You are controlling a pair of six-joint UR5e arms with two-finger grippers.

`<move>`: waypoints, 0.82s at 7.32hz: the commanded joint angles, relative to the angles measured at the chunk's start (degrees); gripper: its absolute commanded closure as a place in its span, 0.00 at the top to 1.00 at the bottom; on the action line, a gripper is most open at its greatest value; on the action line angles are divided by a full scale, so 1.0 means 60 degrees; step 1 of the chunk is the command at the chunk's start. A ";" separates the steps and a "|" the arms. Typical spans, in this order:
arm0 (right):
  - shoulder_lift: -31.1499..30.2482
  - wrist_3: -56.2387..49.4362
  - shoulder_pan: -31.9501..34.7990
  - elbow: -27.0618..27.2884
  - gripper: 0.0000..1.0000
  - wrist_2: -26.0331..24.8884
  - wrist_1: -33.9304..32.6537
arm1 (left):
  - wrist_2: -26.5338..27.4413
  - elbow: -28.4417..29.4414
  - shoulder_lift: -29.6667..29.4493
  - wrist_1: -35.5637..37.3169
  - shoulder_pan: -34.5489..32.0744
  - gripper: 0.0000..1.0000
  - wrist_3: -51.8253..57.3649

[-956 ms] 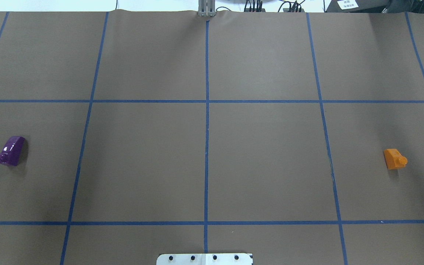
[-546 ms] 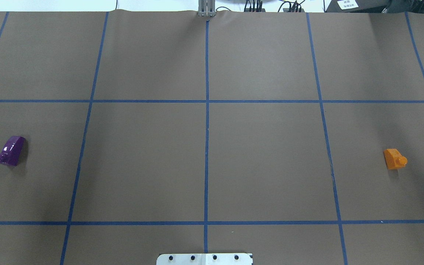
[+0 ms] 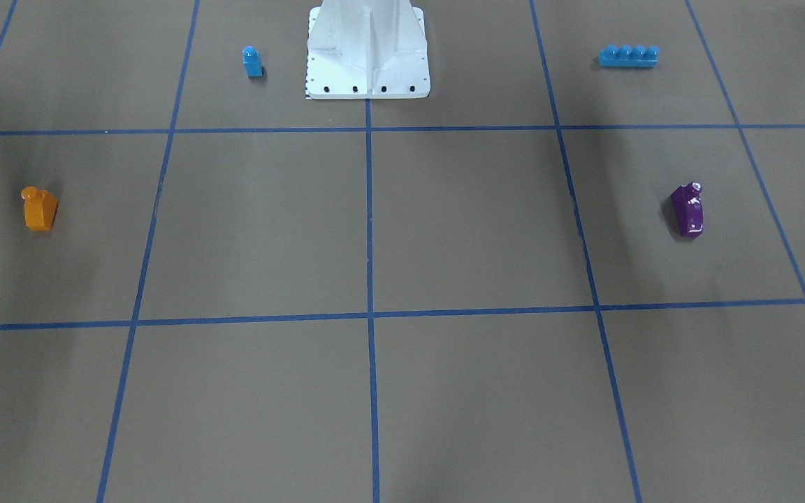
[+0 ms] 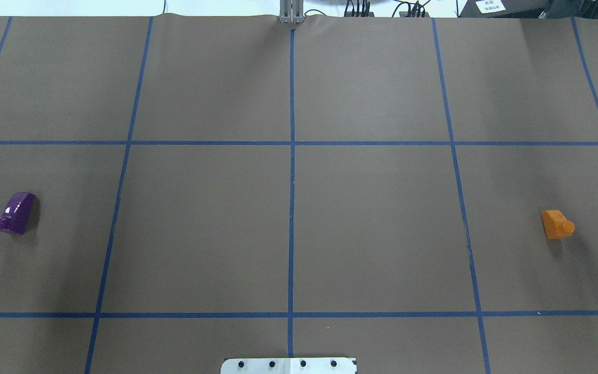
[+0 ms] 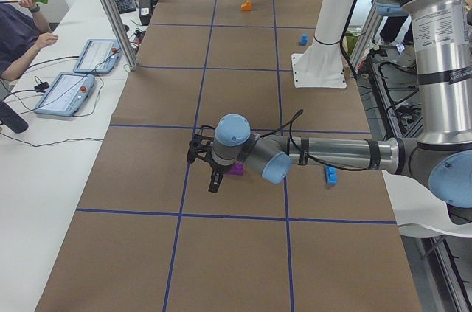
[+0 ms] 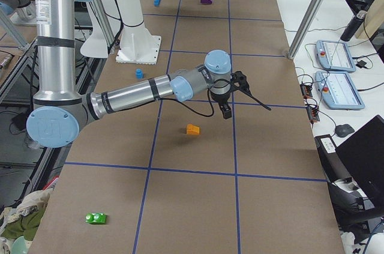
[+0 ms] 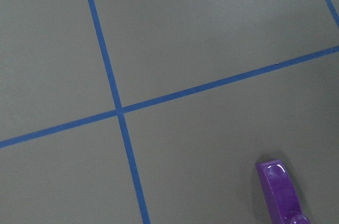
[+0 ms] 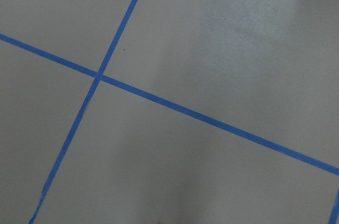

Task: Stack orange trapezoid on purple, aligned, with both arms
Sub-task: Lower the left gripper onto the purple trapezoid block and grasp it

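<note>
Lying well apart on the brown tabletop (image 4: 371, 218), the two blocks are found at opposite ends of the middle row of blue-taped squares. The orange block (image 4: 557, 224) is placed on the robot's right side and the purple block (image 4: 15, 213) on its left. Each is alone in its square and touched by nothing. Each block's stud is seen at its outer end, toward the nearer end of the tabletop.

The left end effector (image 5: 212, 181) is held raised above the tabletop near the purple block, without contact. In the left wrist view only part of that block is caught, at the lower right corner. The right end effector (image 6: 226, 111) is held raised near the orange block, also without contact. Only taped lines and bare surface are shown in the right wrist view. Both end effectors are spread open, though only a black sliver of each is seen at a frame edge outside the side views.

A small blue block (image 3: 252, 61) and a long blue brick (image 3: 628, 56) are set on either side of the white pedestal (image 3: 367, 49). A green piece (image 6: 96, 218) is seen at the tabletop's far right end.
</note>
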 commanded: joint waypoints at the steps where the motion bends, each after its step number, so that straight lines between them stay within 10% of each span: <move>1: 0.0017 0.0173 -0.0153 -0.0011 1.00 -0.0125 0.0078 | 0.1761 -0.0001 0.0051 -0.1085 0.2439 1.00 -0.2854; 4: 0.0032 0.0173 -0.0153 -0.0026 1.00 -0.0212 0.0078 | 0.2983 0.0043 -0.0124 -0.1323 0.4248 1.00 -0.4138; 6: 0.0032 0.0173 -0.0153 -0.0040 1.00 -0.0213 0.0078 | 0.3204 0.0102 -0.0125 -0.1309 0.4675 0.77 -0.4154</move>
